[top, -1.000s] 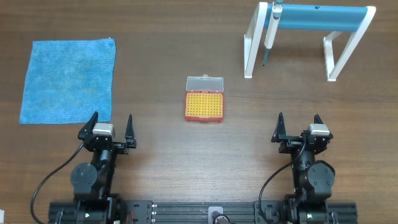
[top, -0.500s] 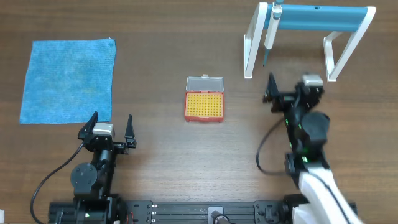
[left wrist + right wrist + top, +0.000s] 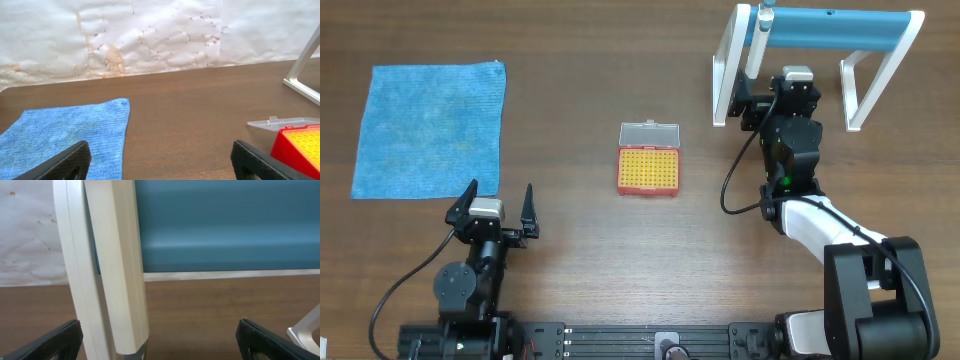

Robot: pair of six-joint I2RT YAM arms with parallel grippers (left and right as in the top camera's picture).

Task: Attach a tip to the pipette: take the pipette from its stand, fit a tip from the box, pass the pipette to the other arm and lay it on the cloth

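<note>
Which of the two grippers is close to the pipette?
The right gripper: the pipette hangs on the stand just ahead of its open fingers. The left gripper, also open, is far away, beside the cloth.

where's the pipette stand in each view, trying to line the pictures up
Top view: stand at upper right.
Left wrist view: its white leg, beyond the tip box.
Right wrist view: its blue bar and a white leg, close up.
Shared landmark: the brown table.
</note>
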